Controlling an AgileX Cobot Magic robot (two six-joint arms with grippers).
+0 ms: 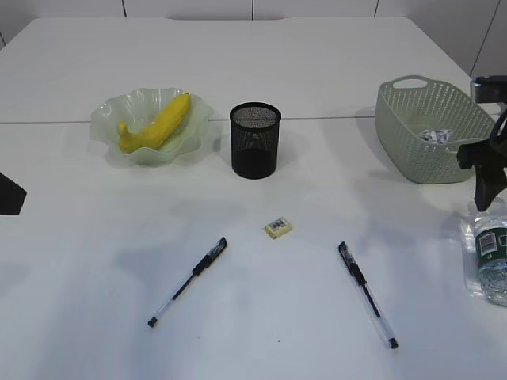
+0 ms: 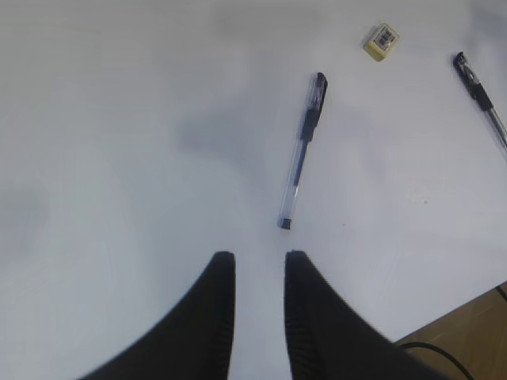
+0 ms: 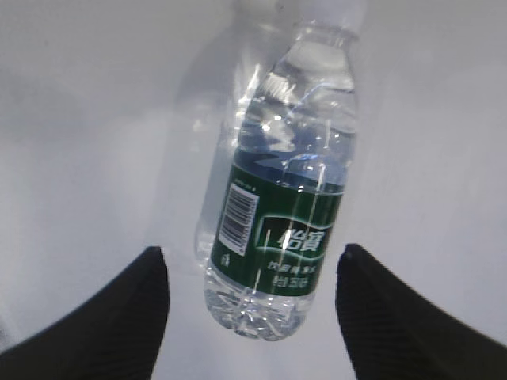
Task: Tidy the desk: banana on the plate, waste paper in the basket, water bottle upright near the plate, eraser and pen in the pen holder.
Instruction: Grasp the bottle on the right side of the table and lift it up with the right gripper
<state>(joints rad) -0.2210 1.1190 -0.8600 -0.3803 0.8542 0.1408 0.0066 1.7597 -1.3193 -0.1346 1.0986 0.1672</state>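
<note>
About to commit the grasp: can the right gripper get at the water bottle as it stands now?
Probably yes. The right gripper is open, its fingers above the water bottle lying on the table, and nothing sits between them.

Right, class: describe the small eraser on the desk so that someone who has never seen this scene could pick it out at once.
Start at the black wire-mesh pen holder standing mid-desk, right of the pale green wavy plate. On the white tabletop in front of it, between two clear black-capped pens, lies the small cream-yellow block eraser. Unlike the long pens, it is squat and carries a barcode label.
</note>
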